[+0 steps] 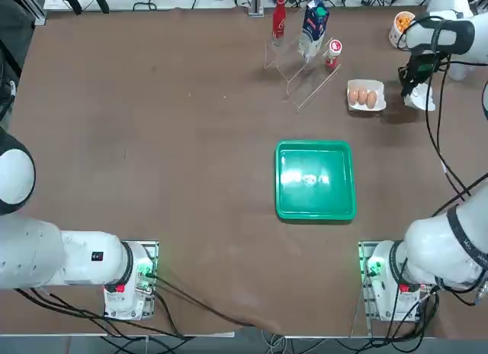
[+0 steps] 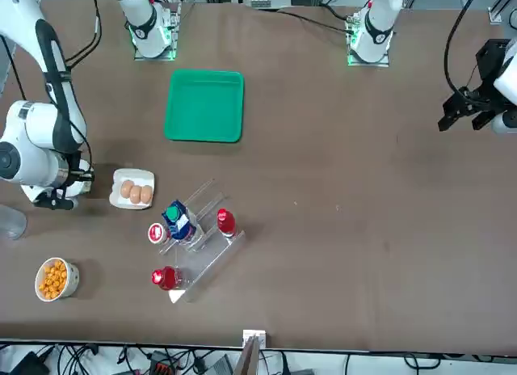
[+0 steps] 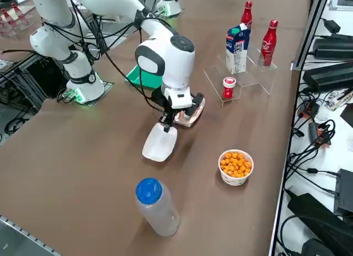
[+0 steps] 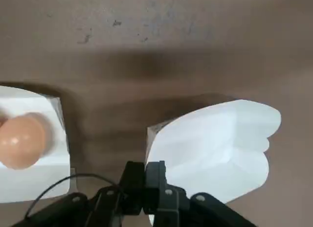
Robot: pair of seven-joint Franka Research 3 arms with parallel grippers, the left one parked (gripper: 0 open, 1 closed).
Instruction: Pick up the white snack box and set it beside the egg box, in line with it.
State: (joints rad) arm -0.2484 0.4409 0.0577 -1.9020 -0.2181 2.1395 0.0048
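Clutter sits around the work spot on the brown desk [image 1: 152, 140]: a cup of orange snacks [image 3: 235, 166] near the desk's edge, a clear bottle with a blue cap [image 3: 156, 206] standing upright, and a clear stand [image 3: 237, 74] bearing a milk carton [image 3: 237, 48], two red bottles [image 3: 268, 42] and a small red-capped jar [image 3: 229, 87]; a green tray [image 1: 316, 179] lies empty nearer the arm bases, well apart from the rest; nothing lies between the two boxes.

Snack box [image 3: 160, 142] is plain white, rounded at the corners, unmarked; it hangs tilted, one end pinched high and the other end drooping toward the desk, whether touching it I cannot tell; it is just beside the egg box [image 1: 366, 95], a small white tray with three brown eggs, and in the wrist view a strip of bare desk shows between them.

Right arm reaches from its base far across the desk, wrist bent so that the claw [image 4: 145, 174] points down; its fingers are pressed together on the rim of the snack box at its near end, the arm's white head directly above, partly hiding the egg box in the side view.
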